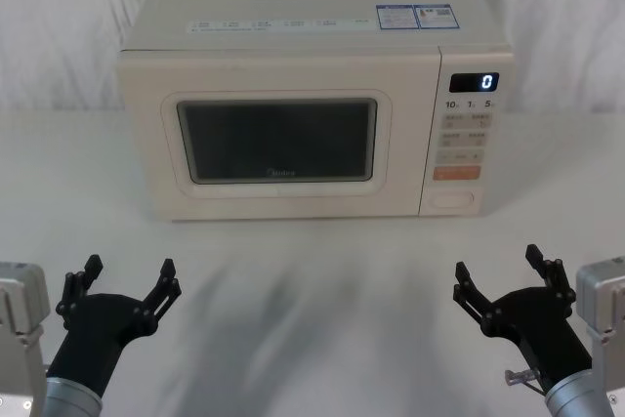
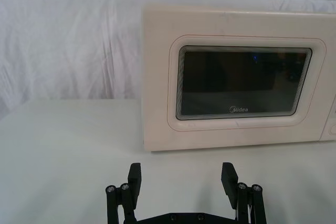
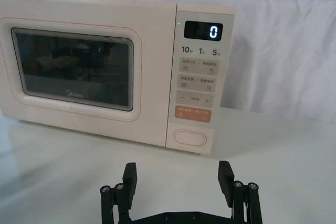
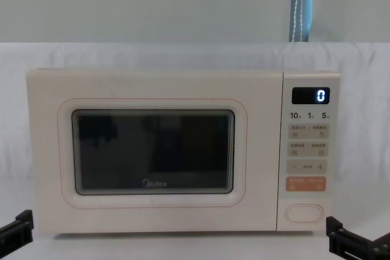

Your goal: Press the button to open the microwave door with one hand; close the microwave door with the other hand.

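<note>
Left gripper (image 1: 127, 277) low at left, fingers wide, holding nothing, arm cut off. Microwave door (image 1: 276, 141) shut, well ahead. Button (image 1: 454, 199) low on panel, past right gripper (image 1: 505, 271), wide too, empty.

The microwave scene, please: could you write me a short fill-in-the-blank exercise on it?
1. The microwave door is ____.
2. The display reads ____.
3. The oval button sits directly below the ____ key.
4. Both the left pincer and the right pincer are ____, apart from the microwave.

Missing words: closed; 0; orange; open
</note>
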